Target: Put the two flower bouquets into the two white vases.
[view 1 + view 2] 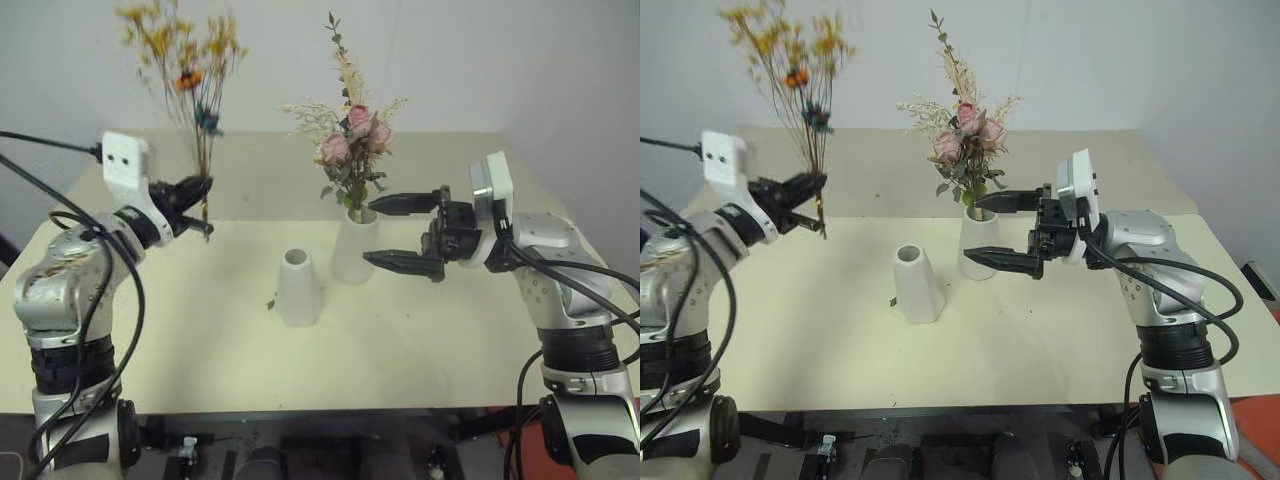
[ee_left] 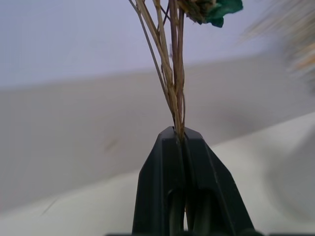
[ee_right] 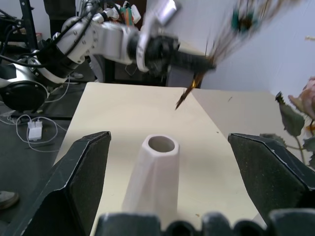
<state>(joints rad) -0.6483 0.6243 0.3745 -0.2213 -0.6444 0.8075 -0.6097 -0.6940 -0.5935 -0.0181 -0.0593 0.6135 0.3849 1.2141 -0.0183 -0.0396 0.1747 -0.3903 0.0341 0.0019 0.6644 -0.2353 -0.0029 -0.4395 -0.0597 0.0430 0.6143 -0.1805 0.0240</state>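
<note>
My left tool (image 1: pixel 200 205) clamped on yellow-orange bouquet (image 1: pixel 185 60) stems, held upright above desk (image 1: pixel 180 340), my right tool (image 1: pixel 405 233) fingers wide apart beside taller vase (image 1: pixel 352 250), pink rose bouquet (image 1: pixel 350 140) in it, shorter cone vase (image 1: pixel 297 288) empty, mid-desk

Both head cameras look forward and down over the table (image 1: pixel 420 330). Each wrist camera sights closely along its own fingers; the right one shares the shorter vase (image 3: pixel 152 177) with the head views.

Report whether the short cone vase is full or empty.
Empty: the short cone vase shows an open, bare mouth, standing upright.
</note>
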